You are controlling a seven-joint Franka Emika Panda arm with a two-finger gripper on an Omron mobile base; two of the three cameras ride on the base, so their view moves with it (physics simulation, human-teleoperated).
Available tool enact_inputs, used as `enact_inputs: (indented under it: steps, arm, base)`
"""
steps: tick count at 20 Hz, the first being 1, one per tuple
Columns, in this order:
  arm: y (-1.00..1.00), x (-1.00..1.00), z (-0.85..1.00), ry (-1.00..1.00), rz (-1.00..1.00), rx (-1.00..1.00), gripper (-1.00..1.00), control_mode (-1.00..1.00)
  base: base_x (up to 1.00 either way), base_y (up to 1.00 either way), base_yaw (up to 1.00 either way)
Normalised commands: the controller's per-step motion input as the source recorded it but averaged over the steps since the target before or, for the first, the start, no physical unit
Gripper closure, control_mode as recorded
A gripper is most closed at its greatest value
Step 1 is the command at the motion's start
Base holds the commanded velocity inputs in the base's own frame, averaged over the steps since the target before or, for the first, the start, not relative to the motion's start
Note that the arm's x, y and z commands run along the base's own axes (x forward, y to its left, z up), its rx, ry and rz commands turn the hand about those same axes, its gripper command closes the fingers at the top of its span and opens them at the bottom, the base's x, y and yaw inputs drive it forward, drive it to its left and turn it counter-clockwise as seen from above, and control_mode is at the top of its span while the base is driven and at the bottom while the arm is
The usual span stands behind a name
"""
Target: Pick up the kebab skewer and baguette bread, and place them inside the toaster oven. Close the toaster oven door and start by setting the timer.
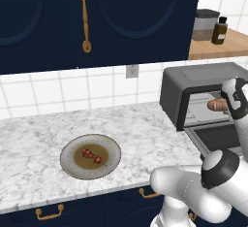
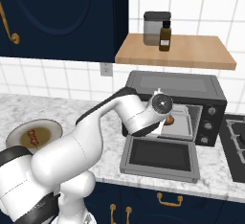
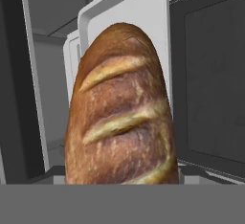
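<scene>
The golden-brown baguette bread [image 3: 122, 108] looms large in the hand view, held lengthwise in front of a pale tray [image 3: 143, 17]. My gripper [image 1: 224, 105] is shut on the baguette bread [image 1: 216, 105] at the mouth of the dark grey toaster oven [image 1: 193, 83]. From the right the gripper [image 2: 167, 117] and the loaf's end [image 2: 170, 120] sit just outside the toaster oven [image 2: 177, 84]. The toaster oven door [image 2: 160, 156] lies dropped open and flat. The kebab skewer [image 1: 91, 155] rests on a round plate [image 1: 68, 160] on the counter to the left.
A wooden shelf [image 2: 191, 55] above the oven carries a grey canister [image 2: 156, 27] and a brown bottle [image 2: 165, 36]. A stove top [image 2: 235, 141] adjoins the oven on the right. Dark blue cabinets [image 1: 97, 22] hang over the marble counter [image 1: 29, 138].
</scene>
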Motion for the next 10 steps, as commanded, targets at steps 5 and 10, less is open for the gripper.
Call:
enact_inputs:
  steps: [5, 10]
  arm:
    - [-0.02, 0.14, -0.26, 0.0, 0.0, 0.0, 1.0, -1.0]
    - [0.0, 0.29, -0.05, 0.0, 0.0, 0.0, 1.0, -1.0]
  base:
    - [0.0, 0.0, 0.0]
    - [0.0, 0.0, 0.0]
